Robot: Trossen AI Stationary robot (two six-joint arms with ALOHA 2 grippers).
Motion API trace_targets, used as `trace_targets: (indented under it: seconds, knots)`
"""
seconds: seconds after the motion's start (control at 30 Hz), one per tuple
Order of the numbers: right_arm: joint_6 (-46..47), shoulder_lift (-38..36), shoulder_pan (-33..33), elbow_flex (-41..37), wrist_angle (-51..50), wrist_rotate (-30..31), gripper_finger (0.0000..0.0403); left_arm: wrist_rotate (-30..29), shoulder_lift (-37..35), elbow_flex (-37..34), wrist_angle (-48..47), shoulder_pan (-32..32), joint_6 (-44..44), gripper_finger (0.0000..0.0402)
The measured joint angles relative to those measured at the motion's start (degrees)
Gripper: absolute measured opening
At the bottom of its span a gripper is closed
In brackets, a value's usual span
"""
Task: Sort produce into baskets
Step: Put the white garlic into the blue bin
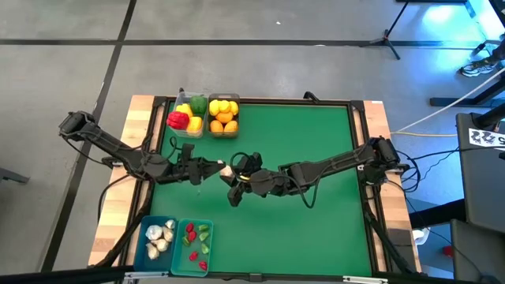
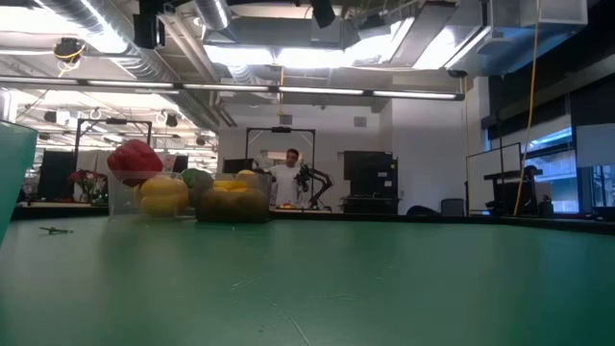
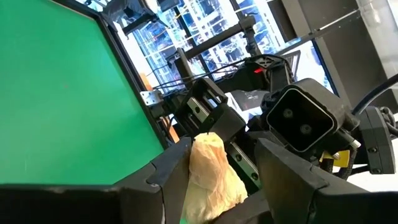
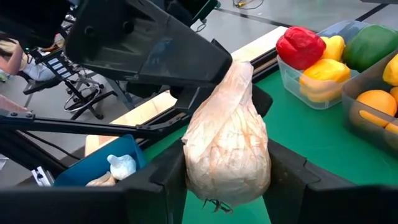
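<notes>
A garlic bulb [image 4: 227, 146] fills the frame's centre, pinched between both claws: the right claw [image 4: 227, 180] grips its body, the left claw [image 3: 208, 174] its tip, seemingly a handover toward the blue garlic basket [image 1: 150, 244] at the counter's [image 1: 316, 158] lower left

Grey concrete floor [image 1: 260, 71] crossed by dark seams; open office beyond, exposed ceiling ducts [image 2: 183, 43], strip lights [image 2: 288, 88], dark monitors [image 2: 365, 173], person [image 2: 286, 178] standing.
</notes>
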Motion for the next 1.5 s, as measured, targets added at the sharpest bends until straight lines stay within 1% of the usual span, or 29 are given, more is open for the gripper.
trace_targets:
  seconds: [0.13,0.4,0.53,0.67,0.8,0.9,1.03,1.1,1.17,1.27,1.4,1.47,1.5]
  knots:
    - [0.0,0.0,0.0,0.0,0.0,0.0,0.0161,0.0,0.0,0.0,-0.2,0.0,0.0,0.0158]
    - [0.0,0.0,0.0,0.0,0.2,0.0,0.0161,-0.2,0.0,0.0,-0.5,0.0,0.1,0.0072]
    - [0.0,0.0,0.0,0.0,0.2,0.1,0.0161,-0.2,0.0,0.0,-0.6,0.0,0.0,0.0043]
    - [-0.2,0.0,0.1,0.0,0.1,-0.1,0.0161,-0.4,0.0,0.0,-0.7,0.0,-0.2,0.0038]
    - [-1.7,0.0,0.1,0.0,-0.4,-2.2,0.0169,-0.5,0.0,0.0,-0.7,0.0,-0.4,0.0053]
    - [-1.7,0.0,0.1,0.0,-1.6,-3.0,0.0200,-0.5,0.0,0.0,-0.2,0.0,-0.4,0.0058]
    - [-1.4,0.1,0.1,0.0,-2.0,-5.3,0.0256,0.1,-0.1,0.0,-0.3,-0.1,0.0,0.0049]
    - [0.3,0.1,0.1,0.0,-3.2,-7.0,0.0280,2.4,-0.3,0.0,-0.1,-0.1,1.2,0.0044]
    - [1.7,0.1,0.1,0.0,-4.2,-10.8,0.0296,6.8,-0.4,0.0,-0.3,-0.3,2.5,0.0041]
    - [2.1,0.1,0.5,0.0,-4.1,-19.1,0.0307,17.6,-0.5,0.0,-0.4,-1.1,4.8,0.0043]
    - [2.7,0.1,2.6,0.0,-4.5,-28.4,0.0308,35.8,-0.5,0.0,-1.5,-3.6,5.8,0.0055]
    - [2.7,0.1,4.3,0.0,-5.3,-31.9,0.0305,39.9,-0.5,0.0,-2.1,-5.0,5.6,0.0060]
    - [2.6,0.1,5.1,0.0,-5.6,-32.9,0.0304,40.2,-0.5,0.0,-2.1,-5.7,5.3,0.0061]
